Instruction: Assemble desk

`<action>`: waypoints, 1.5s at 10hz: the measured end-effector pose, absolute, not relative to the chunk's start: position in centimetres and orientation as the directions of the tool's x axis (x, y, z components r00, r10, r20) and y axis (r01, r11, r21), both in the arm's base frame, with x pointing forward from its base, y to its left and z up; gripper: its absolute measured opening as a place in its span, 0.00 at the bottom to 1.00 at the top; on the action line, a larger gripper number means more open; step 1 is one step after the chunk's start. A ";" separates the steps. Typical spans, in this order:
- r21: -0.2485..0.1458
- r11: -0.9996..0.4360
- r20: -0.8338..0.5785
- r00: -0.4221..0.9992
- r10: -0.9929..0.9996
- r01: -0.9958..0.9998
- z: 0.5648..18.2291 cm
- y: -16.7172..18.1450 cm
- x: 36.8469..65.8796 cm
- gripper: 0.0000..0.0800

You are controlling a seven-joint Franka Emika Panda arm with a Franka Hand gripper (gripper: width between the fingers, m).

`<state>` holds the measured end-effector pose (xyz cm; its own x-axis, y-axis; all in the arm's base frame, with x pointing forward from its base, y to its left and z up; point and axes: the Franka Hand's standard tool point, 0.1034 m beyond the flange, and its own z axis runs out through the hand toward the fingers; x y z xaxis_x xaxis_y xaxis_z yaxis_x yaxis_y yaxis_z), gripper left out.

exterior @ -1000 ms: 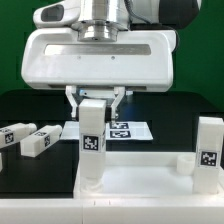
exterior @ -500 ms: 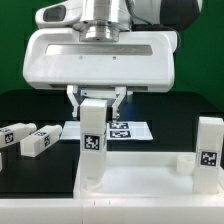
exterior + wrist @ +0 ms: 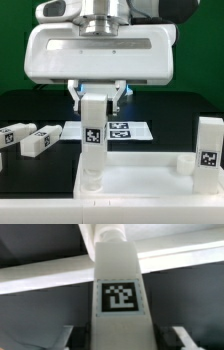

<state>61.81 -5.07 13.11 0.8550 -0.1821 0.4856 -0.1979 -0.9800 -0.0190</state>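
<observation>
pincer [image 3: 95, 97] part-closed, gripping upright white leg [image 3: 92, 140] | square section, black-and-white tag [image 3: 120, 296] on its face | foot down at flat white tabletop [image 3: 150, 185], corner socket [image 3: 90, 186]

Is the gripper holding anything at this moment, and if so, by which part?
Yes: the gripper grips a white desk leg by its top end. The leg stands upright, its lower end at a corner of the tabletop.
</observation>
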 end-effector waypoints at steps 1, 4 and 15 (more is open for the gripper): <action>-0.019 -0.980 0.485 0.855 -0.183 -0.199 13.0 -5.1 61.8 0.36; -0.015 -0.980 0.484 0.856 -0.181 -0.199 12.6 -5.1 61.7 0.36; 0.003 -0.980 0.490 0.855 -0.170 -0.197 11.1 -5.1 61.8 0.46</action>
<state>61.76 -5.09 11.09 0.8553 -0.1699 0.4895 -0.1967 -0.9805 0.0034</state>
